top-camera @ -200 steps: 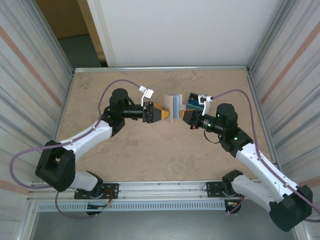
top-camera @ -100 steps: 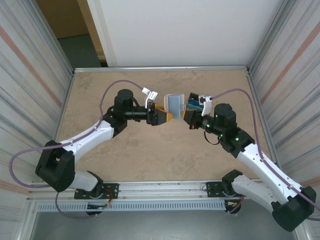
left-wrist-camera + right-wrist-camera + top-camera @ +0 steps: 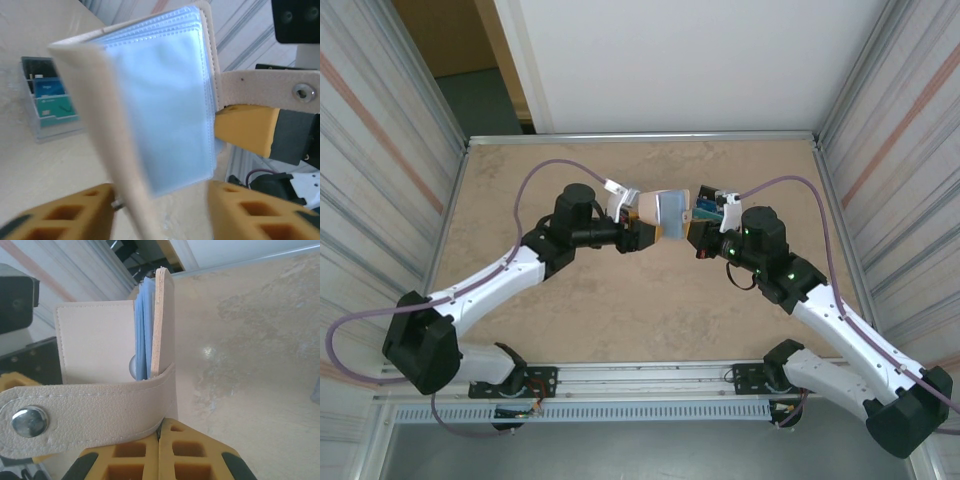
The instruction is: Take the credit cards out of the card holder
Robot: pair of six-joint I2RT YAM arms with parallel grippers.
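Note:
The tan card holder (image 3: 667,212) hangs in the air between both arms, spread open with its pale blue sleeves (image 3: 165,110) facing the left wrist camera. My right gripper (image 3: 160,427) is shut on the holder's edge, where the snap tab (image 3: 85,415) wraps across. My left gripper (image 3: 160,200) has its jaws apart around the holder's loose tan cover (image 3: 107,150), which lies against the left finger. No credit card is to be seen in the front sleeve; whether credit cards sit in the sleeves behind it I cannot tell. Dark, blue and teal credit cards (image 3: 50,95) stand in a clear tray.
The clear tray (image 3: 710,207) stands on the table just behind the right gripper, near the back middle. Metal walls fence the table on the left, right and back. Bare tabletop lies in front of the arms and to the left.
My left gripper has moved right, up to the holder, and now has the loose cover between its fingers. The holder has swung wider open. The right gripper has kept its grip.

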